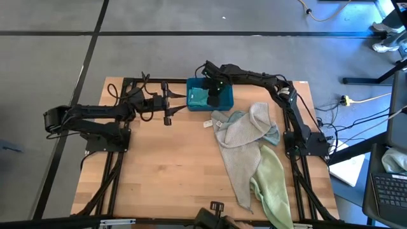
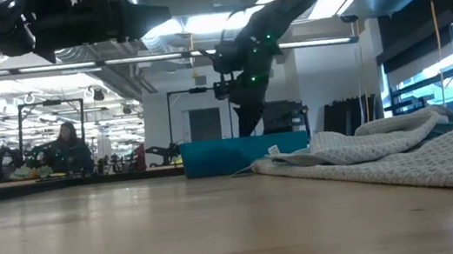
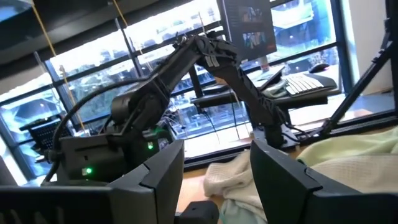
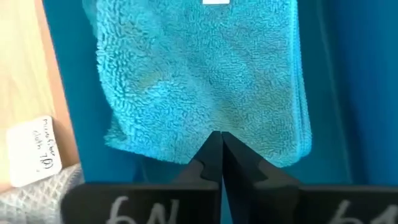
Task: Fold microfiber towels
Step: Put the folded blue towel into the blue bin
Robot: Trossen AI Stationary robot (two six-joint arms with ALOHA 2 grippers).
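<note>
A folded teal towel (image 4: 199,74) lies flat inside the teal-blue bin (image 1: 227,95) at the table's far middle. My right gripper (image 4: 219,140) reaches down into the bin, shut, its tips at the towel's edge. Right of the bin, a pile of towels lies crumpled on the table: a grey-beige one (image 1: 238,137), a pale blue one (image 1: 273,135) and a pale green one (image 1: 270,184). My left gripper (image 1: 181,102) hovers open and roughly level just left of the bin, holding nothing. My right gripper comes steeply from above, and its shut fingertips (image 4: 211,155) stand over the teal towel's edge (image 4: 186,155) in the bin. Nothing shows between the fingers. I cannot tell whether the tips touch the towel.
A white paper tag (image 4: 38,152) lies on the table beside the bin, next to a grey towel's corner (image 4: 37,186). Bare wood (image 1: 165,172) spreads over the table's near left. The bin's wall (image 2: 239,153) stands between the near table and the right gripper.
</note>
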